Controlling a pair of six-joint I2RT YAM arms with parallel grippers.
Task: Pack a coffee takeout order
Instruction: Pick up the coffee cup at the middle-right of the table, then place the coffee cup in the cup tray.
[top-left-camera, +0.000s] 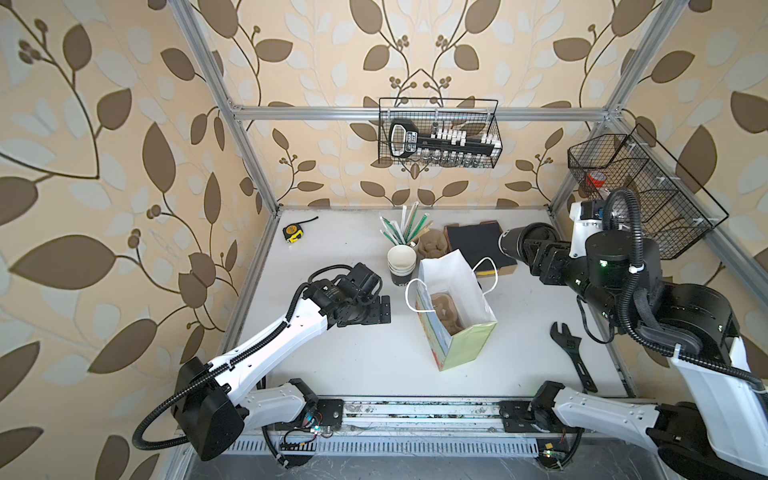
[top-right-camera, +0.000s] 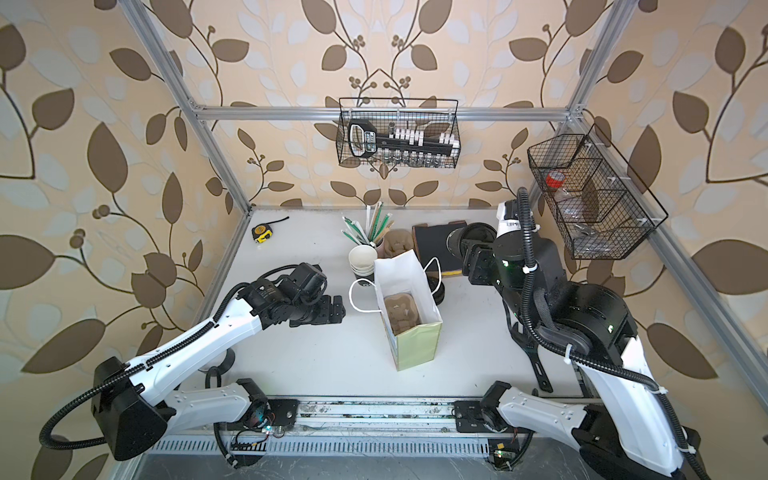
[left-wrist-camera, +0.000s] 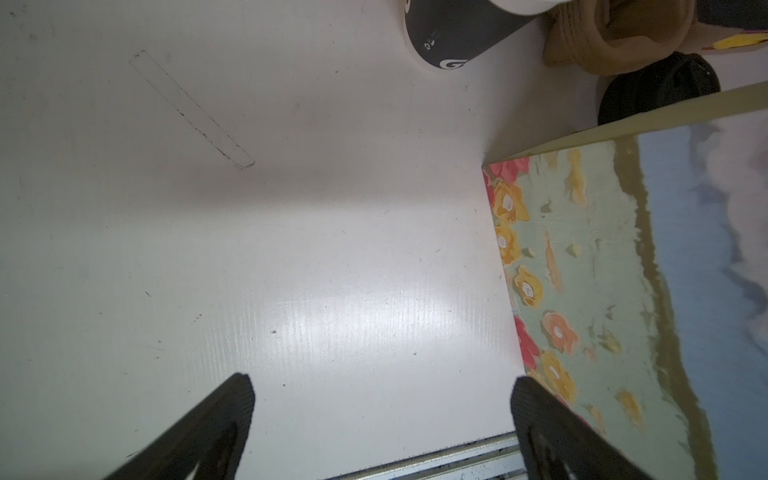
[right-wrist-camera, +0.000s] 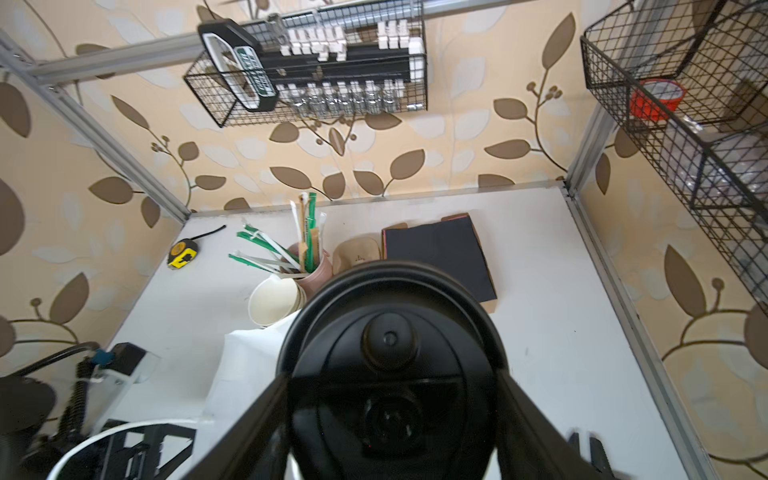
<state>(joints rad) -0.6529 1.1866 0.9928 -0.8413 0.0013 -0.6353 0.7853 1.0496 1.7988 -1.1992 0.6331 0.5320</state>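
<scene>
My right gripper (top-left-camera: 534, 246) is shut on the black paper cup (top-left-camera: 513, 245), held in the air on its side over the back right of the table. Its round black lid (right-wrist-camera: 390, 340) faces the right wrist camera between the two fingers (right-wrist-camera: 266, 399). The tan cup carrier (top-left-camera: 446, 311) lies at the bottom of the open paper bag (top-left-camera: 440, 274). The dark thin sheet (top-left-camera: 473, 243) lies on a cardboard box behind the bag. My left gripper (top-left-camera: 384, 311) hangs open and empty just left of the bag, low over the table (left-wrist-camera: 291, 249).
A stack of paper cups (top-left-camera: 402, 262), a pink cup of straws (top-left-camera: 401, 228) and spare carriers (top-left-camera: 432, 245) stand behind the bag. Black lids (top-right-camera: 438, 291) lie beside it. A tape measure (top-left-camera: 293, 232) sits back left, a black wrench (top-left-camera: 571, 353) front right. Wire baskets (top-left-camera: 440, 133) hang on the walls.
</scene>
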